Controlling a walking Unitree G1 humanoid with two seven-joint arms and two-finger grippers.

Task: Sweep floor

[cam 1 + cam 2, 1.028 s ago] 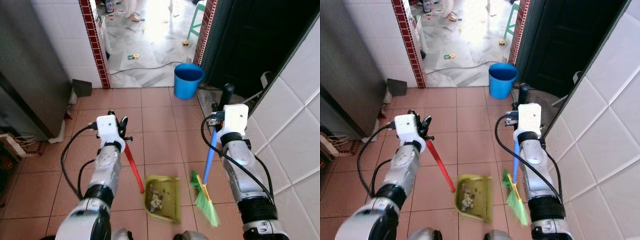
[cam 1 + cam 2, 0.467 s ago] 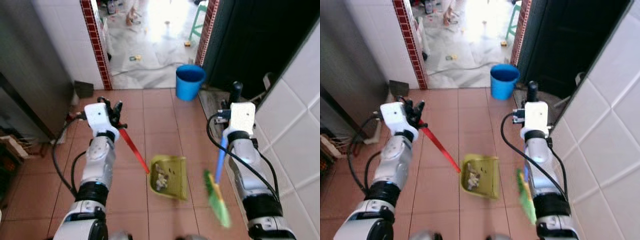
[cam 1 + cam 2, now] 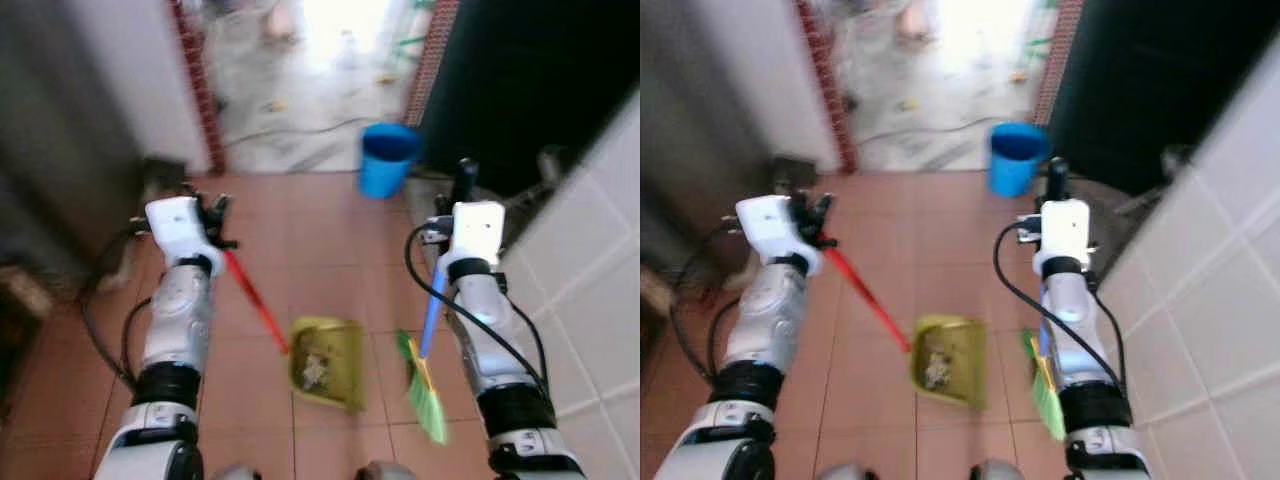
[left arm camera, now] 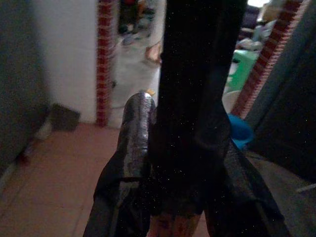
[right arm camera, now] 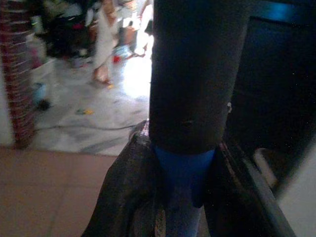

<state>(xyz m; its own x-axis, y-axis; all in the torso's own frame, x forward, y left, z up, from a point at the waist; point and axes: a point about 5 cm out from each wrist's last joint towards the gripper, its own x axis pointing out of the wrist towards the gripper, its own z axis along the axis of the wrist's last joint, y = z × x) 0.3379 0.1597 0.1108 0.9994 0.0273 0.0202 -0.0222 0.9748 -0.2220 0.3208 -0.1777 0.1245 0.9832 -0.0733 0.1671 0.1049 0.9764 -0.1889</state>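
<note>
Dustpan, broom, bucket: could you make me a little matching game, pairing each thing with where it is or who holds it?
Things:
1. dustpan
2. broom
3. bucket

Places:
A. on the floor by the doorway, ahead of the robot
B. held by its blue handle in the right gripper
C. held by its red handle in the left gripper, with bits of debris lying in it

Pairs: 1-C, 2-B, 3-A
</note>
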